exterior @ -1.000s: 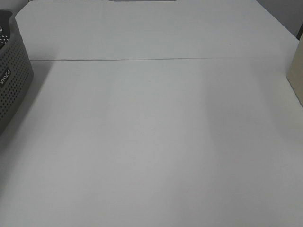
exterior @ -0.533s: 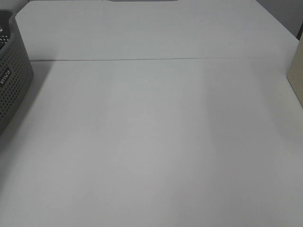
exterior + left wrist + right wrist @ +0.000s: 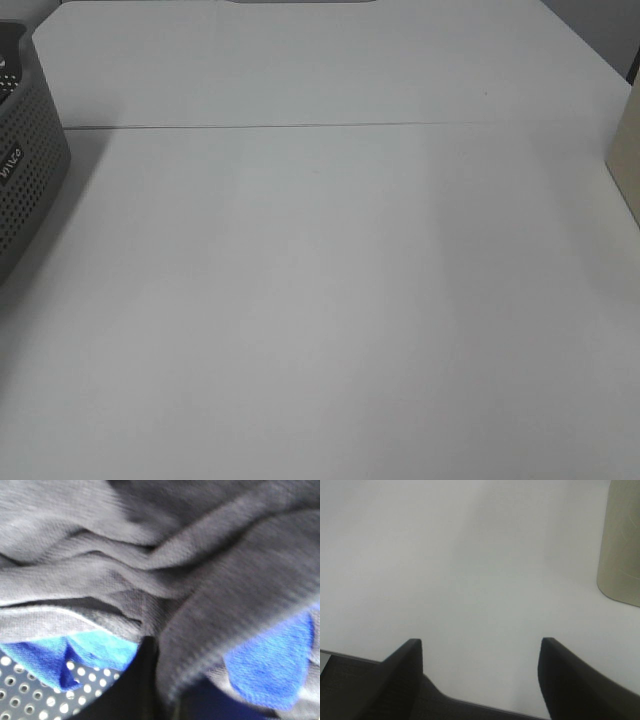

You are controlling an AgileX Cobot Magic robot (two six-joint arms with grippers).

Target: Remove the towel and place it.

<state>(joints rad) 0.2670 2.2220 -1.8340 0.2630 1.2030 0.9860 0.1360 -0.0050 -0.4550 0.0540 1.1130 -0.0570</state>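
Observation:
The towel [image 3: 165,555], a dark terry cloth that looks greyish navy this close, fills the left wrist view in crumpled folds. It lies over bright blue cloth [image 3: 270,660] inside a perforated grey basket [image 3: 30,700]. Only one dark finger [image 3: 142,680] of my left gripper shows, pressed against a fold of the towel, and the gripper is nearly shut, closing on the towel. My right gripper [image 3: 480,652] is open and empty, hovering over bare white table. Neither gripper shows in the exterior high view, and the towel is hidden there.
The grey perforated basket [image 3: 25,170] stands at the table's left edge. A beige block [image 3: 627,150] stands at the right edge and also shows in the right wrist view [image 3: 622,540]. A seam [image 3: 330,125] crosses the white table.

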